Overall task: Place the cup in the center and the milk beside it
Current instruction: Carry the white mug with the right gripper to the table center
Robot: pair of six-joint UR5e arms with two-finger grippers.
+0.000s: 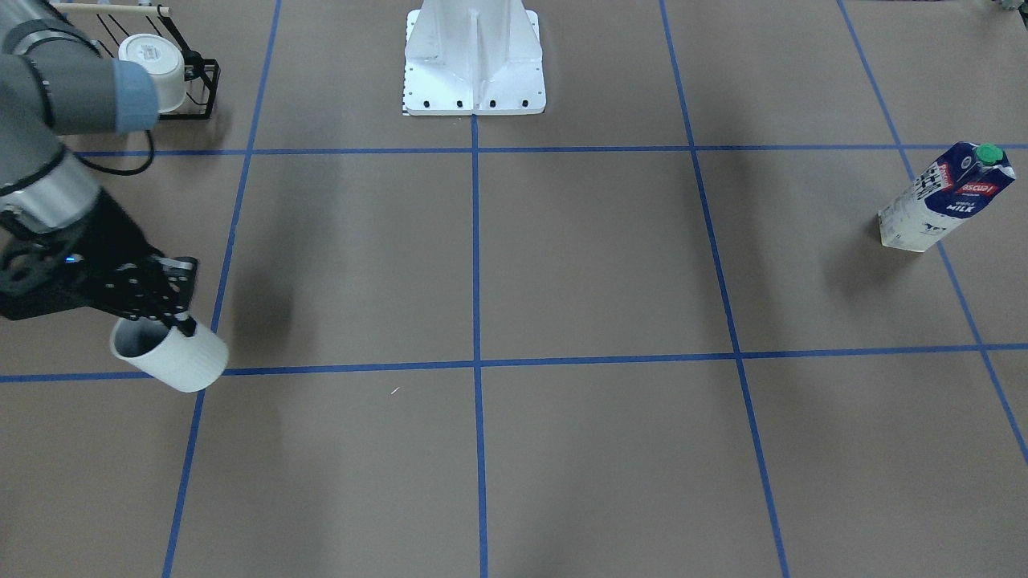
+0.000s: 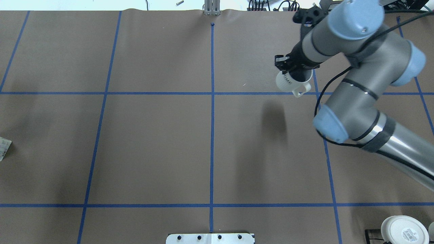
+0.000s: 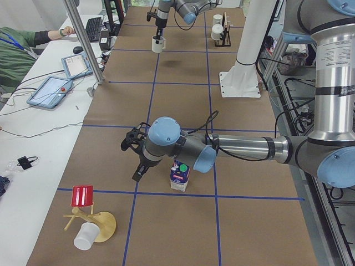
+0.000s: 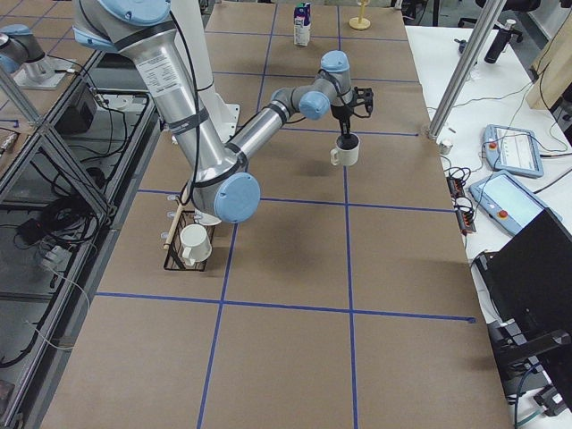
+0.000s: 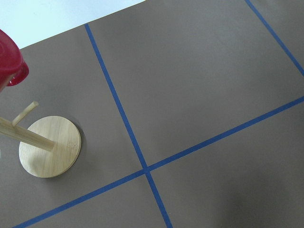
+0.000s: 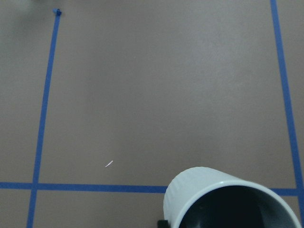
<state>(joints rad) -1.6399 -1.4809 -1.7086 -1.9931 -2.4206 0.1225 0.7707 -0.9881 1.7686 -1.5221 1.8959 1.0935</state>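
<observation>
My right gripper [image 1: 165,309] is shut on the rim of the cup [image 1: 170,353], a white mug with a dark inside and a loop handle. It holds the cup above the table, right of the center line in the overhead view [image 2: 292,81]. The cup's rim fills the bottom of the right wrist view [image 6: 228,199]. The milk [image 1: 944,201], a navy and white carton with a green cap, stands upright far to my left. My left gripper [image 3: 136,174] hangs beside the carton [image 3: 179,176], apart from it. I cannot tell whether it is open. The center [image 2: 212,149] is bare.
A black wire rack holds a wider white cup [image 1: 157,68] near my right side. A wooden mug tree [image 3: 91,221] with a red cup [image 3: 83,197] and a hanging white cup [image 3: 86,237] stands past the carton. The white robot base [image 1: 474,60] sits at the table's edge.
</observation>
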